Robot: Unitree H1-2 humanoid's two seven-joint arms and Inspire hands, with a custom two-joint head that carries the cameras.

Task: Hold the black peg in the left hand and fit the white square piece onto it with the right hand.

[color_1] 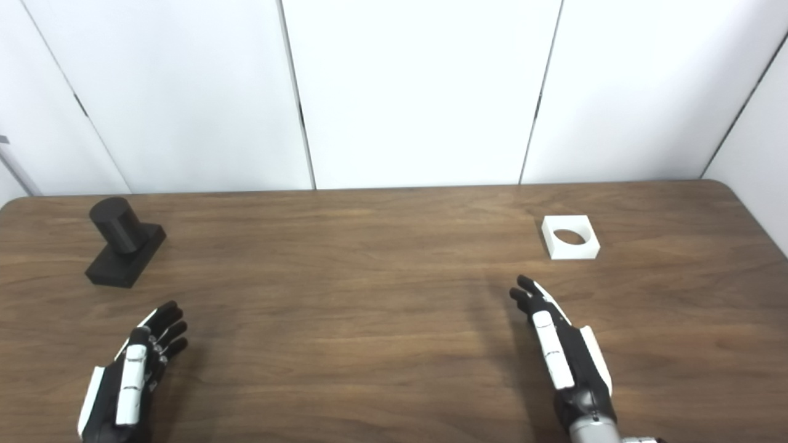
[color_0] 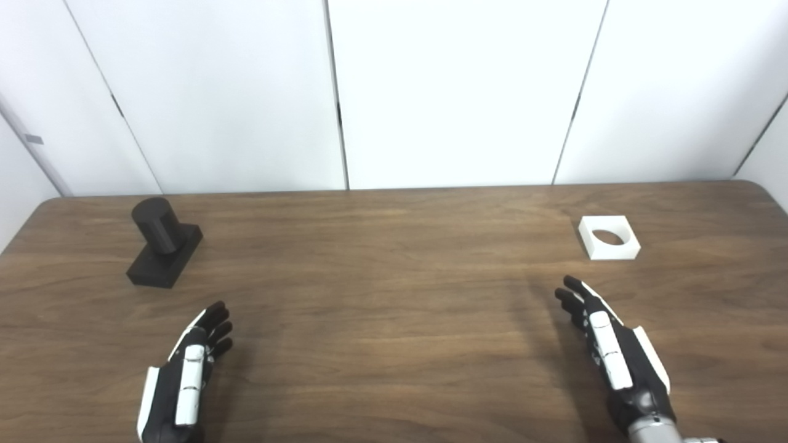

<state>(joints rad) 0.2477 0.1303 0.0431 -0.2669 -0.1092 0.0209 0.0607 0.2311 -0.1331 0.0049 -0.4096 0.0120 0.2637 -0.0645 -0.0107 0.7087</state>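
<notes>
No readable text, label, brand, number or sign shows anywhere in either view, neither on the objects, the hands, the counter nor the panels behind.

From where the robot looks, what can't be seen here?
- Both views: the palm of each hand, left hand and right hand, faces away from the cameras.
- Both views: both arms run off the bottom edge.
- The far side of the black peg is hidden by the peg itself.
- The white square piece: underside hidden against the table.
</notes>
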